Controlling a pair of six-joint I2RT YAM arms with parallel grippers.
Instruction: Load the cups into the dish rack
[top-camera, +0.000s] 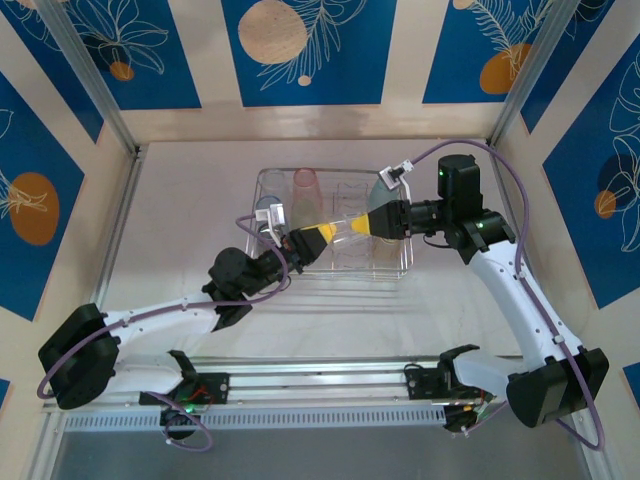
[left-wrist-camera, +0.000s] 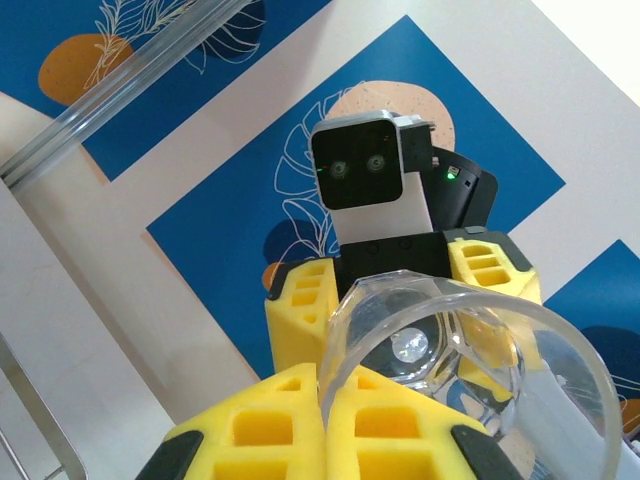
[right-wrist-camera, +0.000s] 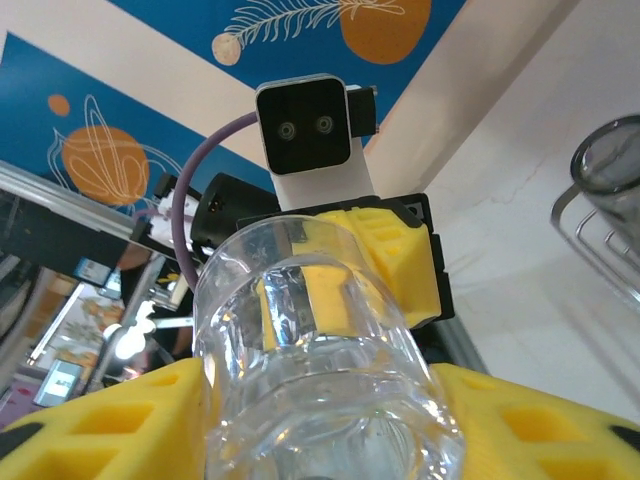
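Well along: left claw (top-camera: 312, 237) and right claw (top-camera: 378, 224) both pinch one clear plastic tumbler (top-camera: 347, 228), with the silver wire rack (top-camera: 400, 272) below them looking mostly filled.

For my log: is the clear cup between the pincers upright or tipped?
Tipped sideways: the clear cup lies level between left pincer and right pincer, mouth toward the left.

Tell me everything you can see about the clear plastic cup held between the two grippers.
The clear, colourless plastic tumbler lies on its side in the air above the silver wire dish rack. It looks empty, with a faceted base and a wide, smooth open rim. The right gripper clamps its base end between yellow padded fingers. The left gripper pinches the rim wall, apparently with one finger inside and one outside. Nothing else touches it.
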